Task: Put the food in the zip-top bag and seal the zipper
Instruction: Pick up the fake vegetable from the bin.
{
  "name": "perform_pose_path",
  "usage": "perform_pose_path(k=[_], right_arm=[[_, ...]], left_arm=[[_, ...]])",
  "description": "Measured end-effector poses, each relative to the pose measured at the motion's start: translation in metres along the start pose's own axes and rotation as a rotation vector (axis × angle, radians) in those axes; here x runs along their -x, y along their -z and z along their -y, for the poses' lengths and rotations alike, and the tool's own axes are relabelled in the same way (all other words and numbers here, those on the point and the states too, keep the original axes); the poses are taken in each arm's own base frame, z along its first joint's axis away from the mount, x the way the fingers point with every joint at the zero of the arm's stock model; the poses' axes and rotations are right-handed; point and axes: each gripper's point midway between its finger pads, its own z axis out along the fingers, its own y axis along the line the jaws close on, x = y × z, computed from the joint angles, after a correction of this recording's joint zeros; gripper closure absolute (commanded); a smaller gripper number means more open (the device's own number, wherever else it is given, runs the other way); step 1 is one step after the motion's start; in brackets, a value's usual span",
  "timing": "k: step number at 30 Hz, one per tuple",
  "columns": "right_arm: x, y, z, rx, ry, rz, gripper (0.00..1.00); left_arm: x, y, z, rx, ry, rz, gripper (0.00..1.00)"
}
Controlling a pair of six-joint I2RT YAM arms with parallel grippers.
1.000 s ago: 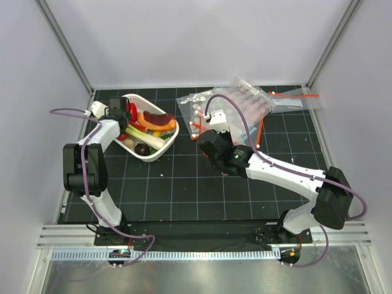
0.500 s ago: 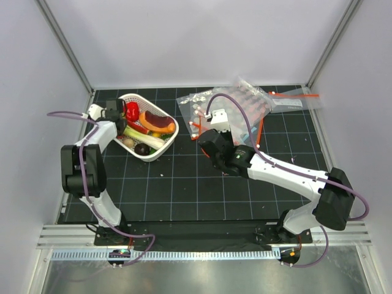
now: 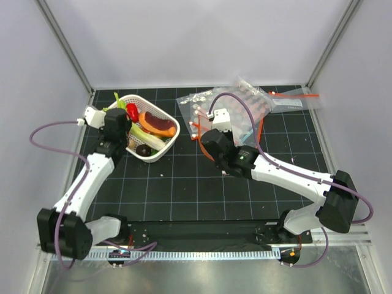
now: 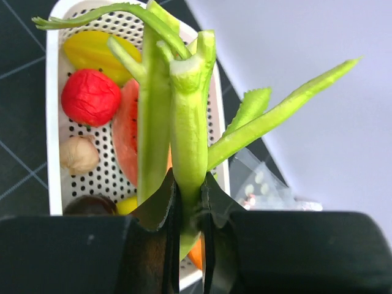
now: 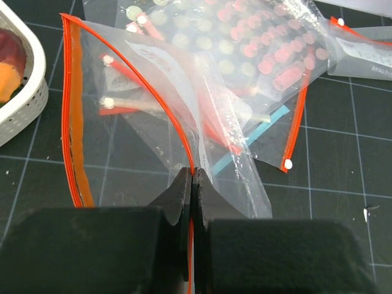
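Left tool (image 4: 188, 202) has swung above the basket (image 4: 52, 153) clenching the leafy stalk (image 4: 187, 122); right tool (image 5: 193, 184) pinches the zip-top bag (image 5: 147, 141) by its zipper (image 5: 75, 122)

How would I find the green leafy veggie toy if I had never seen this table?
On the black gridded table, look to the far left for the white basket of toy food. Over it, the left gripper pinches the leafy stalk. It is the only toy held in a gripper, and thin pointy green leaves fan out from it, while its neighbours lie in the basket.
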Motion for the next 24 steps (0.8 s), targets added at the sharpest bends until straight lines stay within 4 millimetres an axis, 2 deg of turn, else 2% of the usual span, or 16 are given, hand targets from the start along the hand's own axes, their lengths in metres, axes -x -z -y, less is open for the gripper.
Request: perform_pose_path(k=[3, 6, 11, 14, 19, 24], right_arm=[[-0.002, 0.0, -0.004, 0.027, -0.007, -0.011, 0.99], [-0.004, -0.001, -0.01, 0.062, -0.018, -0.027, 0.99], [-0.009, -0.001, -0.017, 0.096, -0.02, -0.051, 0.99], [-0.013, -0.003, -0.02, 0.106, -0.017, -0.064, 0.99], [-0.017, -0.005, -0.025, 0.136, -0.028, -0.086, 0.99], [-0.025, -0.01, -0.034, 0.188, -0.048, -0.13, 0.99]], left_arm=[[0.002, 0.029, 0.005, -0.077, 0.021, 0.021, 1.0], [0.003, 0.05, 0.01, -0.143, 0.04, 0.032, 1.0], [0.003, 0.073, 0.02, -0.247, 0.081, 0.028, 1.0], [0.004, 0.086, 0.033, -0.319, 0.088, 0.021, 1.0], [0.023, 0.108, 0.058, -0.45, 0.114, 0.049, 1.0], [0.044, 0.14, 0.09, -0.637, 0.171, 0.064, 1.0]])
